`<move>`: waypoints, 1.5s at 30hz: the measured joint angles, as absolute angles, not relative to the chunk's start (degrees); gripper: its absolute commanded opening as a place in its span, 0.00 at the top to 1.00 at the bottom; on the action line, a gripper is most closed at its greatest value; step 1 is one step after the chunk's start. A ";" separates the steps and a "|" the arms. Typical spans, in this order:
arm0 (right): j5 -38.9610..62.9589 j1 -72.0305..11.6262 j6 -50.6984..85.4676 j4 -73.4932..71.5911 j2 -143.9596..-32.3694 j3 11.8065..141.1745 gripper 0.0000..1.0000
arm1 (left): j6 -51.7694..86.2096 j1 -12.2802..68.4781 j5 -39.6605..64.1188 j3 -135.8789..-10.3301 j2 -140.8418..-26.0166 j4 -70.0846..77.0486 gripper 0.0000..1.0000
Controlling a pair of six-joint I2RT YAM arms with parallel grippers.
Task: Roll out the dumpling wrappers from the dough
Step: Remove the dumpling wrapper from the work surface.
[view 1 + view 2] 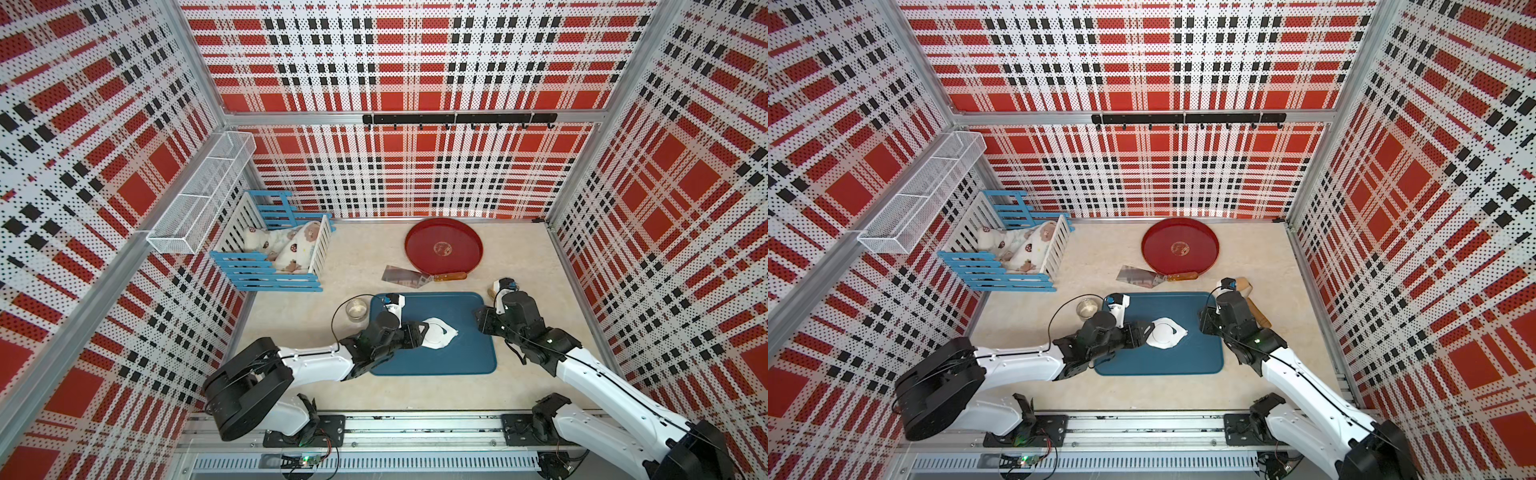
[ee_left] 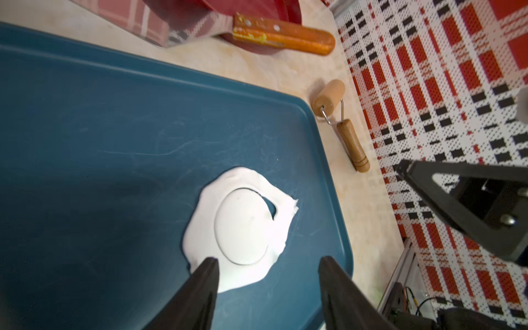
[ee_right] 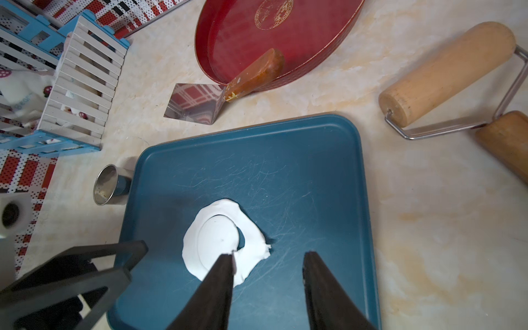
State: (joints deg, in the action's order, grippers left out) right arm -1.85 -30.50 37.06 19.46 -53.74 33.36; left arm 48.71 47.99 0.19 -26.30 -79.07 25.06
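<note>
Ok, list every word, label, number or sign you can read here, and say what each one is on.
No text here is legible enough to quote.
On the red tray, the gold emblem: an ornamental ring, any characters too small to read.
On the cloth in the crib, a faint bluish print: too blurred to read.

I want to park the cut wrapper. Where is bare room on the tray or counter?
Free: the far half of the blue tray, between the dough and the scraper; the counter between crib and red tray; the counter near the rail. Crowded: around the dough, where the left gripper and right gripper are, and beside the roller.
</note>
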 measured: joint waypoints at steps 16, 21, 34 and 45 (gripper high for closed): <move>-8.91 -53.74 36.58 27.59 -88.47 61.10 0.69 | 37.15 18.35 -2.28 -24.60 -64.31 16.03 0.17; -9.87 -56.36 37.50 32.27 -98.17 69.41 0.75 | 34.39 15.77 -3.38 -21.65 -62.00 18.57 0.17; -13.98 -58.76 39.51 42.72 -109.84 80.09 0.78 | 31.42 15.07 -5.69 -17.06 -57.34 20.49 0.16; -14.61 -58.78 40.16 45.60 -110.34 80.09 0.75 | 31.38 15.07 -5.61 -17.06 -58.67 21.34 0.16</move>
